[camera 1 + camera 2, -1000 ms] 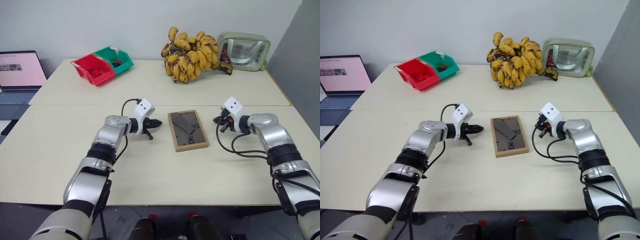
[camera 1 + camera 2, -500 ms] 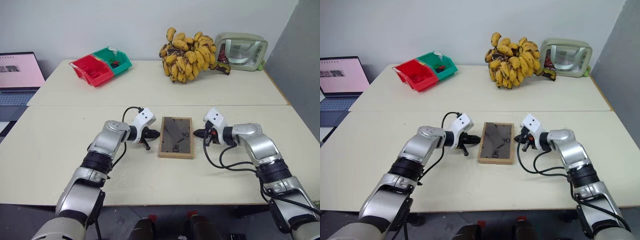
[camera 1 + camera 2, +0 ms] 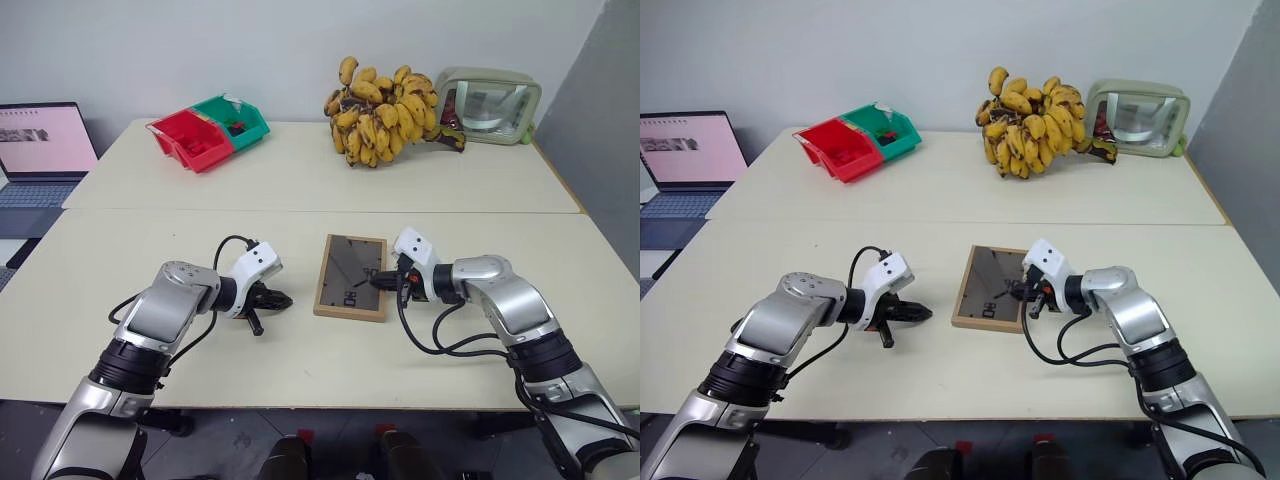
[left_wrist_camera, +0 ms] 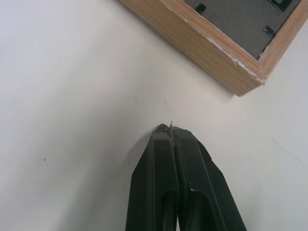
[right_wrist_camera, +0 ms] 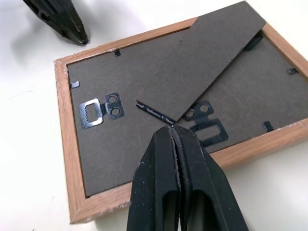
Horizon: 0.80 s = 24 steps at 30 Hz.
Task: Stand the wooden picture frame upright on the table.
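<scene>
Hovering shut right gripper [image 5: 172, 126] over frame back [image 5: 144, 82]

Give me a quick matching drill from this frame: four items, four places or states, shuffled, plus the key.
Items:
1. wooden picture frame
2. left gripper
3. right gripper
4. bananas

States:
A. shut, tips over the frame's dark back
B. piled at the far edge of the table
C. lying flat, back side up
D. shut, on bare tabletop beside the frame

Pairs: 1-C, 2-D, 3-A, 4-B
</scene>
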### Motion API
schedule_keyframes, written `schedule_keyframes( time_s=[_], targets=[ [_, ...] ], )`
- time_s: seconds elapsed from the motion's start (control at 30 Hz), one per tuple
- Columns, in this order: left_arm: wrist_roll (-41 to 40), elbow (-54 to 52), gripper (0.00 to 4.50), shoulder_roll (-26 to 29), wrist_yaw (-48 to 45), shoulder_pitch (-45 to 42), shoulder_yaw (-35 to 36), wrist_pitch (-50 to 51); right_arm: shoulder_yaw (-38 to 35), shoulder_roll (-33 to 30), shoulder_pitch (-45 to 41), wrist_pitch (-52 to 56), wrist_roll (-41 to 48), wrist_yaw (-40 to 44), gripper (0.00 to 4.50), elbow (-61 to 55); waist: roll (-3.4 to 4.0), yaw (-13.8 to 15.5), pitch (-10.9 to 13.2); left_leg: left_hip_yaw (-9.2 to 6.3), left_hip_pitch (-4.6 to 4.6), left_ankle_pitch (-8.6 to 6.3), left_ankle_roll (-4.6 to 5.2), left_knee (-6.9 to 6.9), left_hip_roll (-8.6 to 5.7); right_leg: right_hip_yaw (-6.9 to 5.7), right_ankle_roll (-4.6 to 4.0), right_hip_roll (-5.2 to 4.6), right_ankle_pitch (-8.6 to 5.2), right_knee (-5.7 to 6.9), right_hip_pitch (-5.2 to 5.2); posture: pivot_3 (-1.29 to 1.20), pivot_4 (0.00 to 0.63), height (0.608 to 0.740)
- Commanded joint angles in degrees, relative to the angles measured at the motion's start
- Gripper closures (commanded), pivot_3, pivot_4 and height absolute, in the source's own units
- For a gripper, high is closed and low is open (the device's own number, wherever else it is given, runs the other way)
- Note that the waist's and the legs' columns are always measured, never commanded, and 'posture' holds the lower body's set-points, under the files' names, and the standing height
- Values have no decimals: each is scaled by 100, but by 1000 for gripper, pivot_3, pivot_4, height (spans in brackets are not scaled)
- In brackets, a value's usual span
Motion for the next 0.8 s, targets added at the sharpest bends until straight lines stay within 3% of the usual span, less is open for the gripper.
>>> schedule_keyframes(
  time_s=[0.03, 0.23, 0.37, 0.8],
  targets=[
    [206, 700, 4490, -196, 516, -549, 195, -661, -390, -284, -298, -308, -89, -181, 4446, 349, 0, 22, 0, 1, 0, 0, 0, 1, -1, 0, 0, -1, 0, 0, 0, 0, 150, 740],
    [421, 1989, 4490, -995, 1012, -1267, 2, -1431, -343, -284, -582, -783, -375, -521, 4446, 1244, -2, 31, -1, 4, -1, 0, 0, 2, -2, 0, 0, -2, 0, -3, 1, 0, 150, 740],
    [419, 2070, 4490, -1286, 827, -1349, -177, -1417, -207, -99, -636, -972, -509, -635, 4446, 1519, -2, -35, -1, 7, -2, 0, 0, 1, -3, 2, -1, -1, 1, 0, -3, 0, 150, 740],
    [123, 398, 4490, -754, 489, -541, -122, -357, -97, 563, -364, -621, -324, -573, 4446, 991, -2, -76, -1, 1, -1, 0, -1, -1, 6, 3, -1, 4, 1, 4, -5, 0, 150, 740]
  ],
)
